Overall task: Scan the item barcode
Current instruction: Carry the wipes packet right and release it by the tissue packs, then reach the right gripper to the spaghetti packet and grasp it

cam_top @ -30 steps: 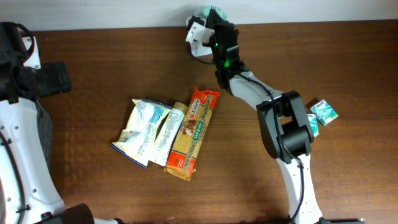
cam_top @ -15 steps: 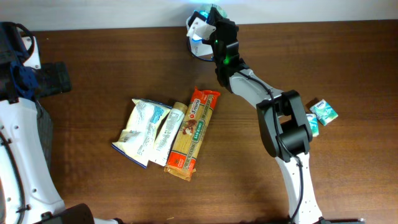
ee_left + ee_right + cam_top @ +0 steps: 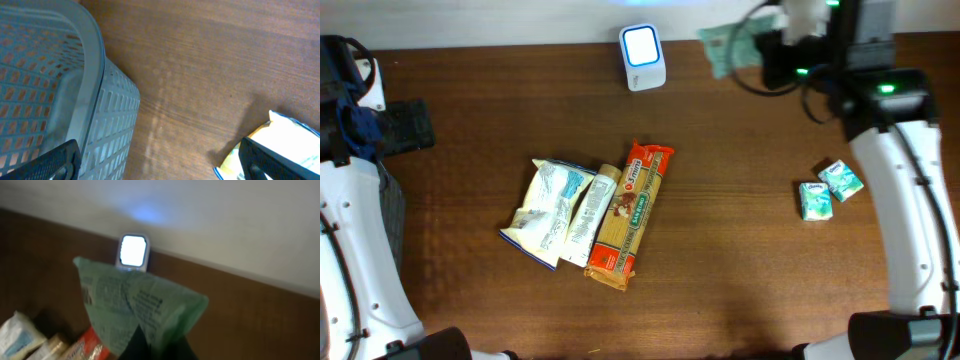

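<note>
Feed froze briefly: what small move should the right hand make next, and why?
Probably ease the right hand right and down, away from the scanner, to lay the green packet by the two small cartons. The packet hangs in the air to the right of the scanner, no longer in front of it.

Open tabletop (image 3: 720, 280) lies at lower centre and upper left; snack packets (image 3: 588, 213) block the middle, two small cartons (image 3: 830, 187) the right, the scanner (image 3: 643, 57) top centre.

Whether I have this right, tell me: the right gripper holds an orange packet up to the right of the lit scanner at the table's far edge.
Wrong on the colour. The right gripper holds a green packet, not an orange one, up to the right of the lit scanner at the table's far edge. The right wrist view shows it.
</note>
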Controlling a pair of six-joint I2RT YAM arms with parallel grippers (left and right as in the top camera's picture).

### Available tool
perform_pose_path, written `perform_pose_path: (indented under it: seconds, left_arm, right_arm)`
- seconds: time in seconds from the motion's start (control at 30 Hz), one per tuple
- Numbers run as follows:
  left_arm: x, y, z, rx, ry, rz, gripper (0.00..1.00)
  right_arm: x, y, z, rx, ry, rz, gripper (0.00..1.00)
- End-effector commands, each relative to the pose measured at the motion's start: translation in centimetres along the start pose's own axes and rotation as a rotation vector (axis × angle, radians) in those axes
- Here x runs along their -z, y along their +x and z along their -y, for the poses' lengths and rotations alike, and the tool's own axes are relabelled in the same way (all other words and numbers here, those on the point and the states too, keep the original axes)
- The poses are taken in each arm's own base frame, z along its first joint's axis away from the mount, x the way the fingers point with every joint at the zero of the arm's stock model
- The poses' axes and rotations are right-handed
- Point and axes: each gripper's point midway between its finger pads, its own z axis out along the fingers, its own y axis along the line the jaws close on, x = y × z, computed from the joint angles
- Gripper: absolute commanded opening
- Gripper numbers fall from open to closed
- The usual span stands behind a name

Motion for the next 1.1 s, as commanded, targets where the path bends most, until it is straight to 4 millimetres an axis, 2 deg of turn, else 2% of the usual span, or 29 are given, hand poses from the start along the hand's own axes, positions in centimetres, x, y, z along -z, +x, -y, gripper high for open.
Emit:
perform_pose_path:
  seconds: [0.0,0.03,0.07,0.13,0.23,0.33,0.4,0.43,0.47,0.5,0.57,0.6,0.63,0.67,0.73,0.8,0.83,0.87,0.97,1.0,1.03,1.07]
  left_arm:
    - [0.6,-0.2,-0.3,0.005,-0.007,0.019,0.99]
    - [0.6,-0.2,-0.3,0.005,-0.007,0.019,0.99]
    - [0.6,-0.2,-0.3,0.005,-0.007,0.019,0.99]
    - [0.6,-0.2,-0.3,0.005,-0.007,0.019,0.99]
    - [0.6,-0.2,-0.3,0.005,-0.007,0.019,0.99]
    - [0.6,-0.2,-0.3,0.005,-0.007,0.019,0.99]
    - [0.6,-0.2,-0.3,0.005,-0.007,0.019,0.99]
    - [0.6,-0.2,-0.3,0.005,-0.007,0.019,0.99]
    - [0.6,-0.2,-0.3,0.005,-0.007,0.019,0.99]
    - [0.6,-0.2,-0.3,0.005,-0.007,0.019,0.99]
    - [0.6,-0.2,-0.3,0.005,-0.007,0.019,0.99]
    - [0.6,-0.2,-0.3,0.005,-0.007,0.019,0.99]
    - [0.6,-0.2,-0.3,0.005,-0.007,0.019,0.99]
    - [0.6,-0.2,-0.3,0.005,-0.007,0.019,0.99]
    - [0.6,-0.2,-0.3,0.005,-0.007,0.019,0.99]
    - [0.6,-0.2,-0.3,0.005,-0.007,0.019,0.99]
    - [0.6,-0.2,-0.3,0.005,-0.007,0.019,0.99]
    - [0.6,-0.2,-0.3,0.005,-0.007,0.019,0.99]
    - [0.6,-0.2,-0.3,0.005,-0.007,0.019,0.99]
    - [0.6,-0.2,-0.3,0.005,-0.007,0.019,0.99]
    - [0.6,-0.2,-0.3,0.005,-0.007,0.019,0.99]
    - [0.6,-0.2,-0.3,0.005,-0.007,0.019,0.99]
  right_arm:
    - [1.2,6.2,5.7,-0.277,0.043,-0.201,0.04]
    - [1.3,8.2,7.5,-0.331,0.075,-0.261,0.04]
    - [1.2,11.3,10.3,-0.407,0.137,-0.349,0.04]
    - [0.5,15.5,13.7,-0.501,0.194,-0.449,0.04]
    - [-1.5,21.4,16.8,-0.623,0.209,-0.583,0.04]
    - [-3.2,25.7,18.2,-0.702,0.2,-0.69,0.04]
    - [-3.4,27.8,18.7,-0.715,0.227,-0.76,0.04]
    - [-3.1,28.4,18.9,-0.711,0.248,-0.786,0.09]
    - [-2.7,28.8,19.0,-0.704,0.272,-0.813,0.22]
    - [-2.5,29.0,18.9,-0.707,0.271,-0.825,0.41]
    - [-2.2,29.1,18.5,-0.715,0.264,-0.844,0.57]
    - [-1.8,28.9,18.2,-0.721,0.257,-0.855,0.59]
    - [-1.4,27.9,17.6,-0.737,0.227,-0.852,0.61]
    - [-1.2,25.4,16.1,-0.766,0.14,-0.814,0.61]
    - [-1.4,23.0,14.3,-0.768,0.039,-0.768,0.6]
    - [-2.7,20.6,10.5,-0.736,-0.091,-0.74,0.58]
    - [-3.3,20.3,8.9,-0.716,-0.127,-0.749,0.58]
    - [-4.7,20.0,5.8,-0.671,-0.189,-0.772,0.58]
    - [-6.9,20.5,-0.5,-0.601,-0.244,-0.85,0.6]
    - [-7.7,21.0,-2.9,-0.574,-0.261,-0.877,0.61]
    - [-8.4,22.3,-6.1,-0.58,-0.258,-0.935,0.61]
    - [-8.8,23.4,-8.0,-0.603,-0.247,-0.977,0.61]
